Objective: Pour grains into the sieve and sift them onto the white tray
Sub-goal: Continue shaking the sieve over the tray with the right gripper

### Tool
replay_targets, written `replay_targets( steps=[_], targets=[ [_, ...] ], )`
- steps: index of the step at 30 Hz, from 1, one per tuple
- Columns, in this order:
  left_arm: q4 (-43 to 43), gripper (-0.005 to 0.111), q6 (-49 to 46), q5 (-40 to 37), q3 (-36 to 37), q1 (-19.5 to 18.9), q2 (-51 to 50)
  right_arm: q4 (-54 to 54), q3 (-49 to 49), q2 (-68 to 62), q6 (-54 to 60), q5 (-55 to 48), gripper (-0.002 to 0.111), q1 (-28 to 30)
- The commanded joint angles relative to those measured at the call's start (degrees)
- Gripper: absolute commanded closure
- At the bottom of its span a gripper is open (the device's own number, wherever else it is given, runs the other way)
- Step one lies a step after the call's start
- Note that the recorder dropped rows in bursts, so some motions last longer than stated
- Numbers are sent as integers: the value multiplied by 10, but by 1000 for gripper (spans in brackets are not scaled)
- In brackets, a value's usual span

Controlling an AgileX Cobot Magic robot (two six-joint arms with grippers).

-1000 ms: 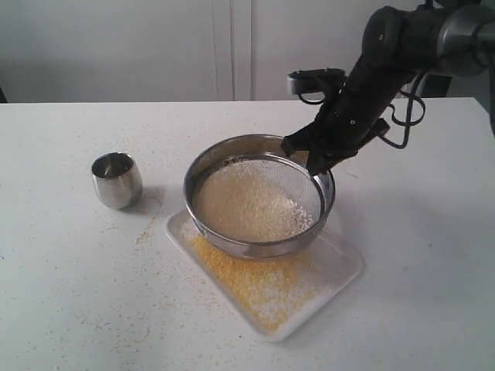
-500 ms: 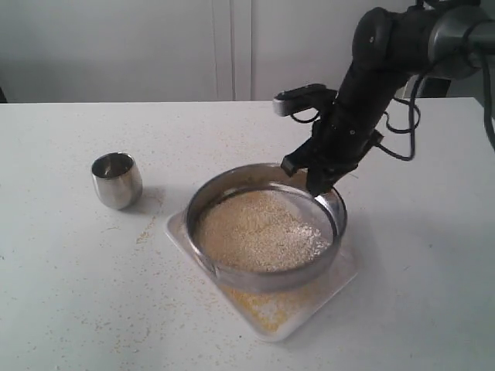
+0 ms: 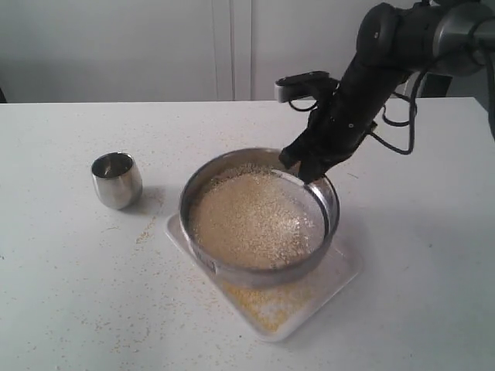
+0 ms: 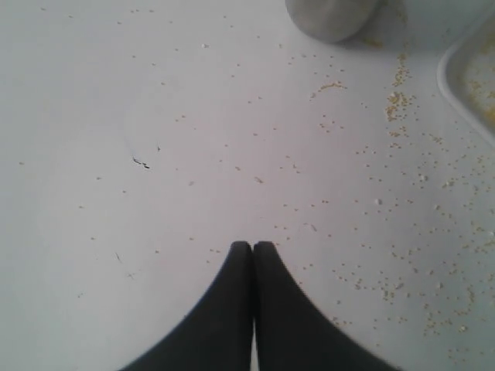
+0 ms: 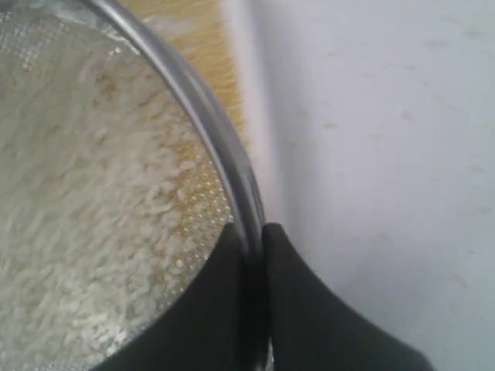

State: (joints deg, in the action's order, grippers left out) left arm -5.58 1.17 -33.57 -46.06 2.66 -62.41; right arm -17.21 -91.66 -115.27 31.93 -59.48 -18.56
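Note:
The sieve (image 3: 232,272), a wide steel ring, hangs just above the white tray (image 3: 340,272), and coarse pale grains (image 3: 251,220) fill its mesh. My right gripper (image 3: 305,168) is shut on the sieve's far right rim. In the right wrist view the right gripper (image 5: 255,232) pinches the sieve's rim (image 5: 209,116), with pale grains (image 5: 77,193) on the mesh inside. Fine yellow meal (image 3: 267,297) lies on the tray under the sieve. In the left wrist view my left gripper (image 4: 253,246) is shut on nothing above bare table; it does not show in the exterior view.
A small rounded steel cup (image 3: 116,179) stands on the table left of the sieve; its base (image 4: 332,17) shows in the left wrist view. Spilled granules (image 4: 402,232) dot the table between cup and tray corner (image 4: 468,73). A white wall rises behind the table.
My right gripper has swung the sieve over the tray, toward the front right and then back and left. The grains spread across the mesh. More yellow meal lies under the sieve.

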Motion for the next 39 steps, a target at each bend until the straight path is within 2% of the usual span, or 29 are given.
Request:
replay_targets(
  steps=[1,2,3,4,7,9,11,12,39],
  targets=[
    [-3,107,0,-7,4,4,5,7,-2,8,-67,28,108,-2],
    [-3,107,0,-7,4,4,5,24,-2,8,-185,50,108,2],
    [-3,107,0,-7,4,4,5,14,-2,8,-212,52,108,2],
    [-3,107,0,-7,4,4,5,-22,-2,8,-153,36,108,2],
    [-3,107,0,-7,4,4,5,-113,-2,8,123,-73,108,-8],
    [-3,107,0,-7,4,4,5,-76,-2,8,57,-36,108,-8],
    [-3,107,0,-7,4,4,5,-23,-2,8,-104,42,108,1],
    [-3,107,0,-7,4,4,5,-19,-2,8,-147,56,108,4],
    [-3,107,0,-7,4,4,5,4,-2,-15,-127,72,108,3]
  ],
)
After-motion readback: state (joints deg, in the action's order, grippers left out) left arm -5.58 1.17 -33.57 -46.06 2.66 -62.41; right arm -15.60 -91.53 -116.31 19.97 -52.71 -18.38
